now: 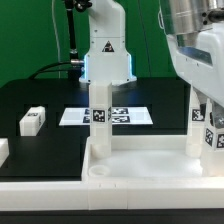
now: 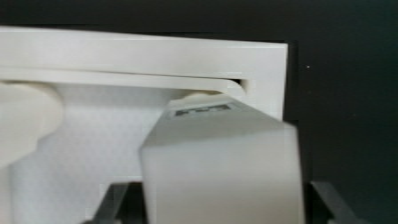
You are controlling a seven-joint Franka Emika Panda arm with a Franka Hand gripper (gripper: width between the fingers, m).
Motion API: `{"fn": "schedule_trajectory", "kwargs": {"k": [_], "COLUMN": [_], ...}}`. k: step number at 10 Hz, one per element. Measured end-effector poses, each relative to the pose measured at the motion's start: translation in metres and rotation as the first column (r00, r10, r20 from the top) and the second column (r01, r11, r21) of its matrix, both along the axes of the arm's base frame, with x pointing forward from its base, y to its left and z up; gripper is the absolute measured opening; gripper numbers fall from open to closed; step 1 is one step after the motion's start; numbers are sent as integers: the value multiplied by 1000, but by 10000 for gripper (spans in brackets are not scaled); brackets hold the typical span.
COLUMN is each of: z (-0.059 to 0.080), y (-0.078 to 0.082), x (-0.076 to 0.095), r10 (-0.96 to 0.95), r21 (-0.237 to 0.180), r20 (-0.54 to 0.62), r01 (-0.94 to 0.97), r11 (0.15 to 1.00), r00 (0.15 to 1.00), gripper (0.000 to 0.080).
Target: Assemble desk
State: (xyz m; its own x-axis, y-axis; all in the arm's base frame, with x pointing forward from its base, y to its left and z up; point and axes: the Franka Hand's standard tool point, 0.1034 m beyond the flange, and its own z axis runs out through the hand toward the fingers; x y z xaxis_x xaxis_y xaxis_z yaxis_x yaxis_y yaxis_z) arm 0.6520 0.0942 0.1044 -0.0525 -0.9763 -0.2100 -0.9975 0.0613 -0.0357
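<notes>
My gripper [image 2: 217, 200] is clamped on a leg [image 2: 217, 150]. In the wrist view the dark fingers [image 2: 121, 200] sit tight against both flanks of the leg, with no gap I can make out. The leg runs straight out from me. Its far end is in a corner of the slab [image 2: 143, 50], right where the raised rim turns. Dark tag marks show near the tip. I can't tell whether the tip is seated or only touching, as that spot is blurred.

In the exterior view the same leg [image 1: 205, 125] stands vertical at that view's right, directly under my gripper [image 1: 207, 108]. It has tags on its faces, and its foot is at the slab's [image 1: 150, 160] corner on that side. The slab lies flat across the foreground, rim up, on the black table [image 1: 50, 100].

A second leg [image 1: 98, 110] stands upright in the slab's corner toward the exterior view's left. Its tag faces the camera and it is well apart from my gripper.

The marker board [image 1: 125, 116] lies flat on the table behind that second leg, between the slab and the arm base [image 1: 107, 55].

A loose leg [image 1: 33, 121] lies on the table at the exterior view's left, well apart from the slab. Another white piece [image 1: 3, 150] is cut off by that edge of the view, and I can't tell what it is.
</notes>
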Motion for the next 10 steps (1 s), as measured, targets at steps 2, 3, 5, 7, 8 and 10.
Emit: {"fn": "schedule_trajectory", "kwargs": {"k": [2,3,5,7,8,10], "z": [0,0,1,0,-1,4], "y": [0,0,0,1,1,-5], "x": [0,0,0,-1,0,1], "r10": [-108,-135,-239,-226,-226,-123], "r21": [3,4,-1,-9,-9,-9], "r20": [-22,-28,-49,-47,-47,-23], "r01": [108,135,239,226,226,123], "r11": [994,991,971,974,974,992], "r00": [994,990,970,973,973,992], "gripper": [300,300,300,309,490,640]}}
